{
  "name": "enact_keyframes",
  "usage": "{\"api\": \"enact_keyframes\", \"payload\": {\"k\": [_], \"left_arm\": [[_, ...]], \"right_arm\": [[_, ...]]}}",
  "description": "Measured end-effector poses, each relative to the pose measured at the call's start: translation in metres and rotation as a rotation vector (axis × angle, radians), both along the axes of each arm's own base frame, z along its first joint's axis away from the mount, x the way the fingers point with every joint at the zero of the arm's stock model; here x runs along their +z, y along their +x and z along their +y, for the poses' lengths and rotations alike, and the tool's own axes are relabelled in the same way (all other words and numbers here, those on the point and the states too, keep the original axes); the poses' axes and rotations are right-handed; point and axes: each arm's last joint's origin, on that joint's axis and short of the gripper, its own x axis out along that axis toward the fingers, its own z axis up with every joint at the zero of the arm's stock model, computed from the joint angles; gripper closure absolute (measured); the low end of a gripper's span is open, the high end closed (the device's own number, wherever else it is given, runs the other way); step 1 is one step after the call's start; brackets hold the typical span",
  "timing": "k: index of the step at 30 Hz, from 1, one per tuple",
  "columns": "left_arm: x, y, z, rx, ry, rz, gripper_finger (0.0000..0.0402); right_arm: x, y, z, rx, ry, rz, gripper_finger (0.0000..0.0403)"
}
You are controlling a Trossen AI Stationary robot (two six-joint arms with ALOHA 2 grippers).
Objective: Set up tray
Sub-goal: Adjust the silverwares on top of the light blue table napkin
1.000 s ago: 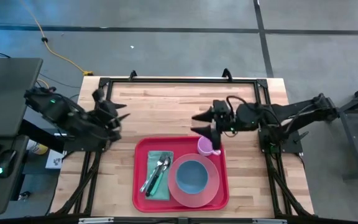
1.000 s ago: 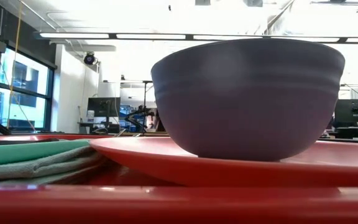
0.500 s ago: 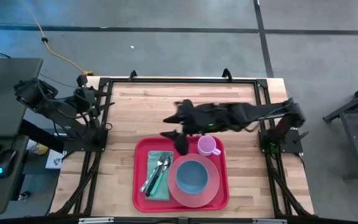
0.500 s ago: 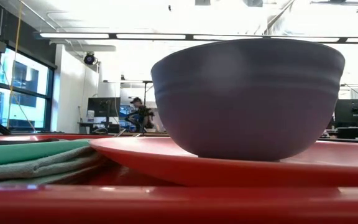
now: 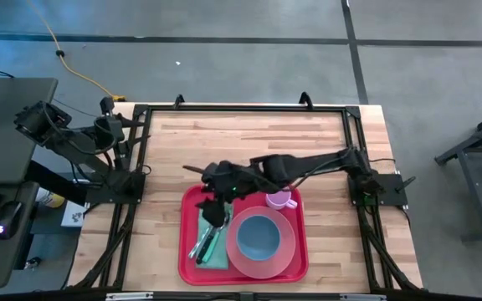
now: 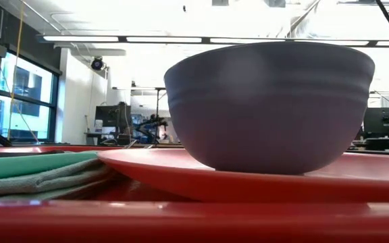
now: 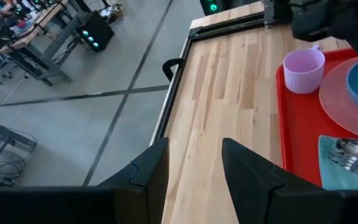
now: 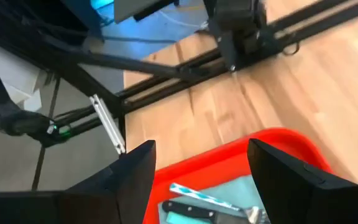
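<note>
The red tray (image 5: 301, 251) lies at the table's near middle. On it are a folded green napkin (image 5: 222, 255) with cutlery (image 5: 210, 238) on top, a pink plate (image 5: 284, 251) carrying a blue bowl (image 5: 258, 237), and a pink cup (image 5: 279, 199) at the far side. My right gripper (image 5: 201, 191) is stretched out above the tray's far-left corner, open, with nothing between its fingers (image 8: 201, 168). The napkin and cutlery show just below it. My left gripper (image 7: 194, 162) hangs part open and empty above the frame rail on the table's left side (image 5: 114, 127).
A black frame (image 5: 241, 107) runs along the table's far and side edges. Bare wood lies between the tray and the far edge (image 5: 249, 134). In the low view, the bowl (image 6: 269, 101) and plate (image 6: 248, 179) fill the foreground behind the tray's rim (image 6: 181, 219).
My right gripper has swept from beside the pink cup toward the table's left edge, tipping further down, and now hangs over the tray's far-left corner. My left gripper has drawn back from over the table to above the frame rail on its left side. Nothing on the tray has moved.
</note>
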Motion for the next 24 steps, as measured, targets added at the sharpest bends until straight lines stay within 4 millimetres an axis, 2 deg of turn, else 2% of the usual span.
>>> {"api": "enact_keyframes", "payload": {"k": [9, 13, 21, 24], "left_arm": [[-0.002, -0.003, 0.002, -0.004, 0.010, 0.027, 0.0225], [-0.002, -0.003, 0.002, -0.004, 0.010, 0.027, 0.0225], [-0.002, -0.003, 0.002, -0.002, 0.007, 0.025, 0.0225], [-0.002, -0.003, 0.002, -0.003, 0.006, 0.025, 0.0224]], "right_arm": [[-0.046, 0.024, 0.021, 0.024, 0.032, 0.067, 0.0166], [-0.074, 0.035, 0.025, 0.021, 0.087, 0.143, 0.0166], [-0.125, 0.048, 0.036, 0.010, 0.172, 0.298, 0.0166], [-0.137, 0.048, 0.038, 0.021, 0.173, 0.345, 0.0166]]}}
